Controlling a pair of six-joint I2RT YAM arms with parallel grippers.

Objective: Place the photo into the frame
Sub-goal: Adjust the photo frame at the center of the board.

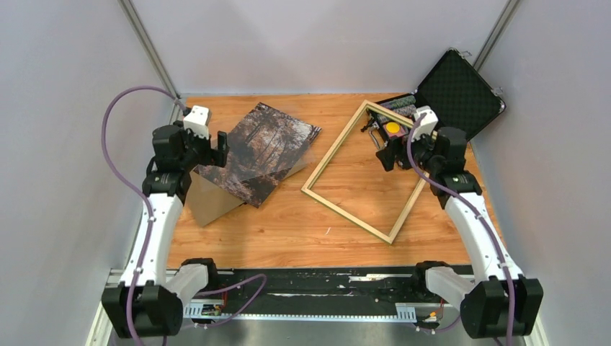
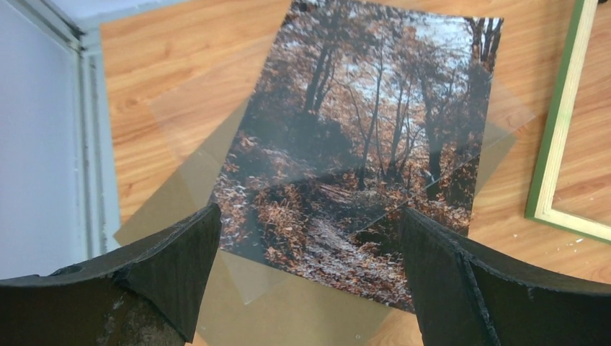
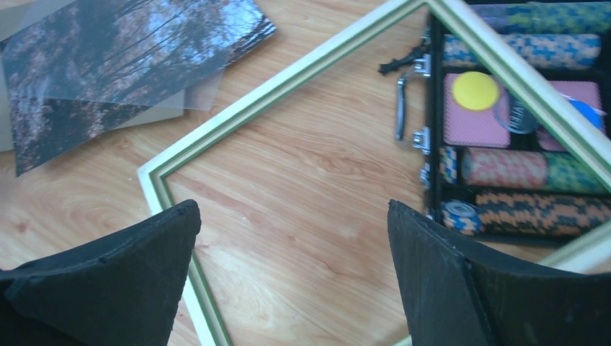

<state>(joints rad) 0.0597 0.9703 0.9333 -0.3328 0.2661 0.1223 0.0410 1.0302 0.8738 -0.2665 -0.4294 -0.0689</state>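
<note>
Woodgrain table (image 1: 288, 234), glossy photo (image 1: 263, 148), thin-railed frame (image 1: 346, 215)

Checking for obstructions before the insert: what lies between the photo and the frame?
Only a corner of a clear sheet and one of the brown board poking past the photo, then bare tabletop up to the frame; the left wrist view shows it best.

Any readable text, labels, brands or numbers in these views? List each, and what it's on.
None readable.
Markings on the grey round token in the chip case: too blurred to read.
No text visible on the photo, frame or yellow disc.
</note>
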